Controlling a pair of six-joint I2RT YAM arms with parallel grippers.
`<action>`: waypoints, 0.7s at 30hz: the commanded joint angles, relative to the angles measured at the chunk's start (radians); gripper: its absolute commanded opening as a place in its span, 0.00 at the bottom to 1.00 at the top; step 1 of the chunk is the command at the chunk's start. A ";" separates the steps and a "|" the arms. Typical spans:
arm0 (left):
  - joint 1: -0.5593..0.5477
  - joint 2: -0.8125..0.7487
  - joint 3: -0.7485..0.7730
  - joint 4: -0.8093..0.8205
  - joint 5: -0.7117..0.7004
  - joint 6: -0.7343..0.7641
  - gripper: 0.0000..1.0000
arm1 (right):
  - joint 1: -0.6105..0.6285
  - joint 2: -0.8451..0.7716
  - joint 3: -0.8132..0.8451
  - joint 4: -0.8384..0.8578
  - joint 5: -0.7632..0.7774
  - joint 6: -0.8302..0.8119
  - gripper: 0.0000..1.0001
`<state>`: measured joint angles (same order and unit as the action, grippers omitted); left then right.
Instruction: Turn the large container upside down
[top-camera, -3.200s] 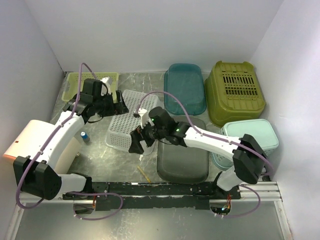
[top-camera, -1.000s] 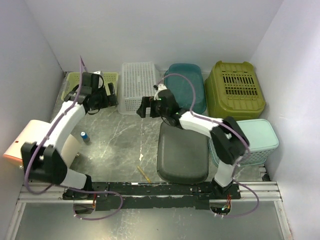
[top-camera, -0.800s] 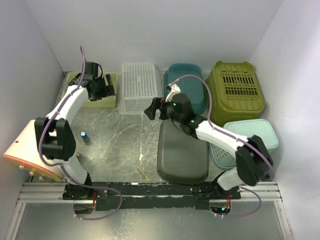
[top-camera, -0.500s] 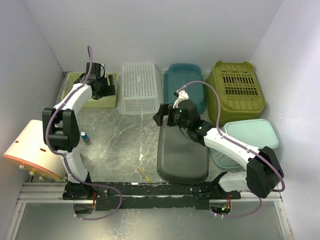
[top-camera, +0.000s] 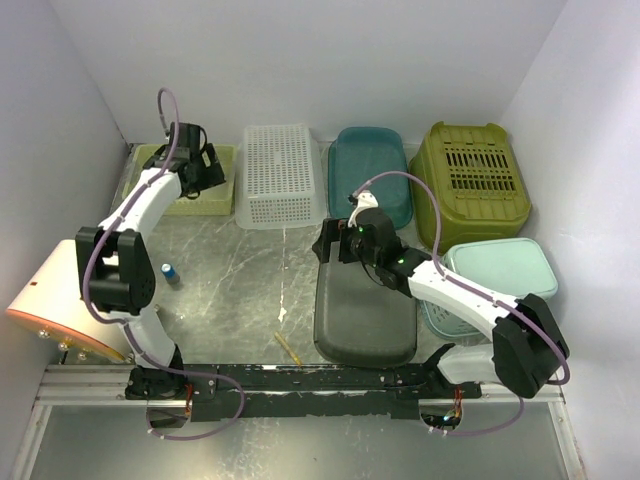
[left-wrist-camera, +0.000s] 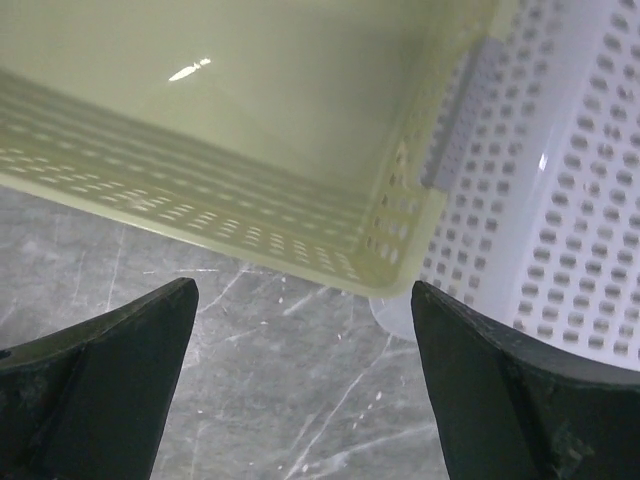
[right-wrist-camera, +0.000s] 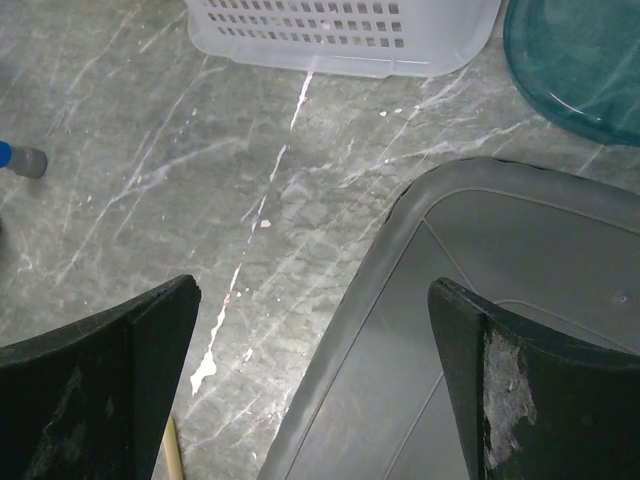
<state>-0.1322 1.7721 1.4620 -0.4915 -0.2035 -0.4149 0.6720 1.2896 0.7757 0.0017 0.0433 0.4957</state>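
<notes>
Container (top-camera: 275, 175), white, long axis 12-to-6, just 3 o'clock of left tool (top-camera: 212, 168); right tool (top-camera: 322, 244) farther; both spread apart.

Mesh basket (top-camera: 278, 172) left of tub (top-camera: 365, 158)

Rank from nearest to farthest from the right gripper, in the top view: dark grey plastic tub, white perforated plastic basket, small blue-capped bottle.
From the right gripper:
1. Dark grey plastic tub, its corner right beneath.
2. White perforated plastic basket, farther back, to the left.
3. Small blue-capped bottle, far left.
</notes>
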 joint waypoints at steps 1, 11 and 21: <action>0.008 0.120 0.175 -0.226 -0.175 -0.212 0.99 | -0.004 0.011 0.006 0.012 -0.011 -0.026 1.00; 0.073 0.144 0.111 -0.216 -0.250 -0.522 0.98 | -0.009 0.036 0.039 -0.032 -0.060 -0.068 1.00; 0.159 0.248 0.132 -0.139 -0.160 -0.463 0.74 | -0.009 0.063 0.030 -0.033 -0.087 -0.041 1.00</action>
<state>-0.0097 1.9778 1.5726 -0.6746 -0.3992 -0.8829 0.6685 1.3380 0.7856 -0.0280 -0.0345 0.4507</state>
